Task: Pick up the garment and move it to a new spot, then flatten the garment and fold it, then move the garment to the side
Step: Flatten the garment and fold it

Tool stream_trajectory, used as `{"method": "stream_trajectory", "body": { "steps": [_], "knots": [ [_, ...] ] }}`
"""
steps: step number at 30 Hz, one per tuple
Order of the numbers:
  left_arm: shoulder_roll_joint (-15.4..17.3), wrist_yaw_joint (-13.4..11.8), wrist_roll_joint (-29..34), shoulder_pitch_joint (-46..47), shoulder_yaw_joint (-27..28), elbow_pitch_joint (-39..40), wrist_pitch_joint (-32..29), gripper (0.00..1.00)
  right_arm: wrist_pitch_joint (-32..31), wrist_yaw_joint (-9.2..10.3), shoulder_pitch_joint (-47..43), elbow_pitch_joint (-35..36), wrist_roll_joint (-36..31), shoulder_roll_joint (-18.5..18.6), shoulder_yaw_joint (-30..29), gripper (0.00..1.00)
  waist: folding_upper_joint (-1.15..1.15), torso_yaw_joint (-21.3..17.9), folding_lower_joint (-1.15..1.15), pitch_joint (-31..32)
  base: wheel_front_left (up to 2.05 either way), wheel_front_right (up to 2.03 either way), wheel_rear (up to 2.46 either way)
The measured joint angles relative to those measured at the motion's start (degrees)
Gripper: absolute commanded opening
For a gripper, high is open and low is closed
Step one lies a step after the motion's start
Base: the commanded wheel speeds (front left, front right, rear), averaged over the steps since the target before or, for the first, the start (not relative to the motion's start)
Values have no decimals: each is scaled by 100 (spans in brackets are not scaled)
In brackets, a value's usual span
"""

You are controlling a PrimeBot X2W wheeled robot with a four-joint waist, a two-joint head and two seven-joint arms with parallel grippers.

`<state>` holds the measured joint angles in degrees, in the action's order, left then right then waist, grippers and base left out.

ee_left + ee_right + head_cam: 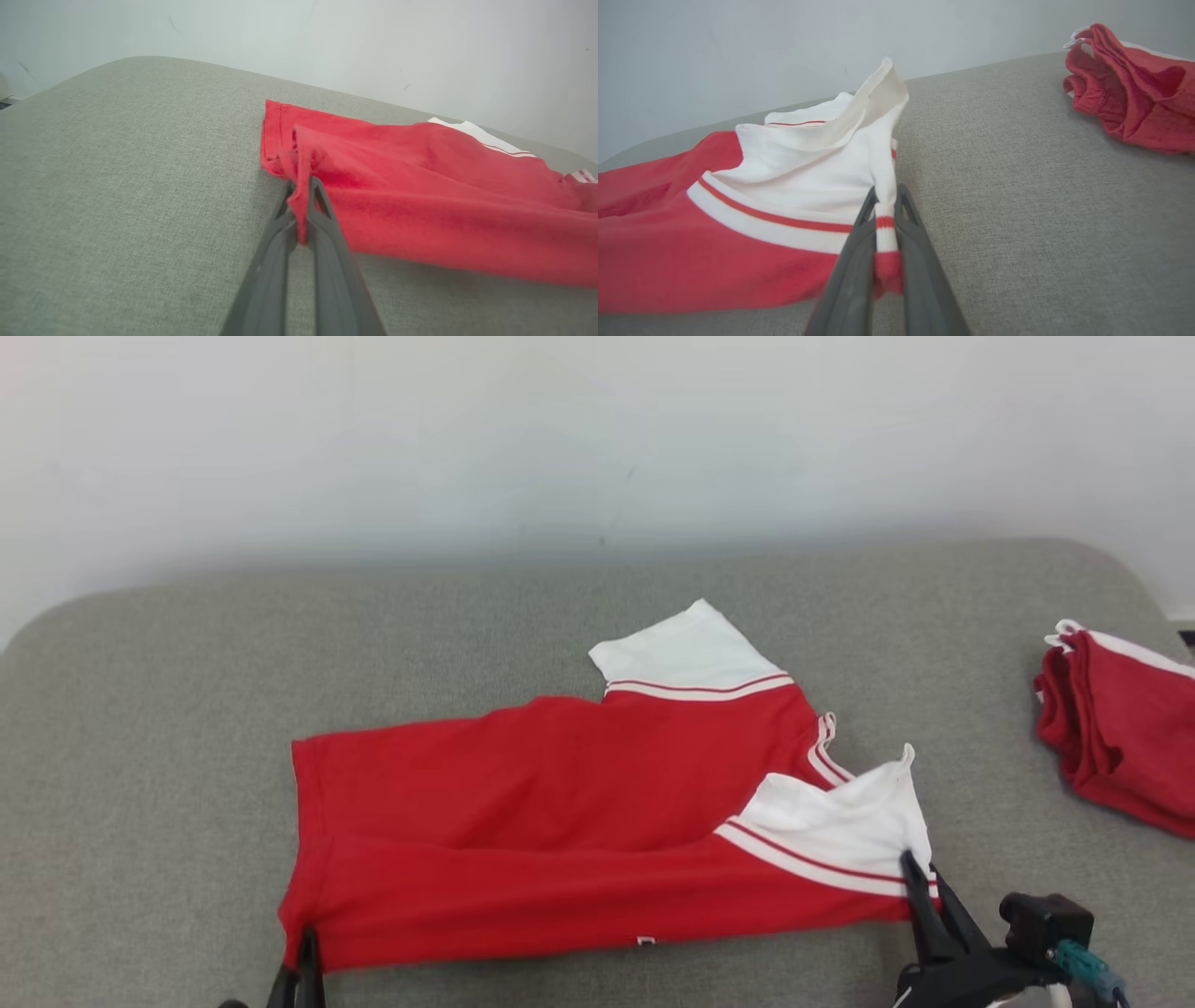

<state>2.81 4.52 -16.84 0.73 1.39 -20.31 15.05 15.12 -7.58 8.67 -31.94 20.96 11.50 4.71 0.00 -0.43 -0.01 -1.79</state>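
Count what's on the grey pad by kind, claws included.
Spread red-and-white shirt: 1
Folded red bundle: 1, at the right edge
Claws: 2, the left claw and the right claw, each shut on the shirt
Total: 4

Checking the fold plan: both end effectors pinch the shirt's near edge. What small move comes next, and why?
Probably open both and let go of the near edge. The left end effector is shut on the hem corner, the right end effector on the sleeve seam, and the garment lies mostly flat.
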Motion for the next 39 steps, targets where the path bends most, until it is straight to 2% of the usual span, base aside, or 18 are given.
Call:
{"method": "stream_trajectory", "body": {
  "steps": [8, 15, 16, 17, 18, 29, 35, 39],
  "knots": [
    [-7, -48, -98, -587, -65, -476, 0, 0, 0, 0, -494, -235, 105, 13, 58, 0, 0, -97, 0, 509, 0, 0, 0],
    [-13, -127, -211, -904, -160, -847, 0, 0, 0, 0, -967, -321, 122, 2, 29, 0, 0, -131, -1, 661, 0, 0, 0],
    [-12, -146, -219, -901, -163, -880, 0, 26, 0, 0, -979, -318, 112, -10, 10, 0, 0, -130, -1, 646, 0, 0, 0],
    [-12, -153, -247, -896, -165, -918, 0, 56, 0, 0, -978, -320, 94, -25, -19, 34, 0, -130, 0, 626, 0, 0, 0],
    [-12, -156, -248, -891, -171, -935, 0, 100, 0, 0, -968, -315, 57, -44, -43, 100, 0, -129, 0, 605, 0, 0, 0],
    [-1, -214, 16, -399, -164, -760, 0, 100, 0, 1, -444, -63, -288, -134, -221, 100, 0, -74, 1, 305, 0, 0, 0],
    [10, -47, 341, 319, -57, -909, 0, 100, 0, 1, 121, -73, -412, -58, -143, 100, 0, -14, 1, 70, 0, 0, 0],
    [186, 64, 452, 1073, -45, -1403, 0, 100, 0, 1, 605, -49, -427, 87, -70, 100, 0, 26, 2, -170, 0, 0, 0]
  ]
}}
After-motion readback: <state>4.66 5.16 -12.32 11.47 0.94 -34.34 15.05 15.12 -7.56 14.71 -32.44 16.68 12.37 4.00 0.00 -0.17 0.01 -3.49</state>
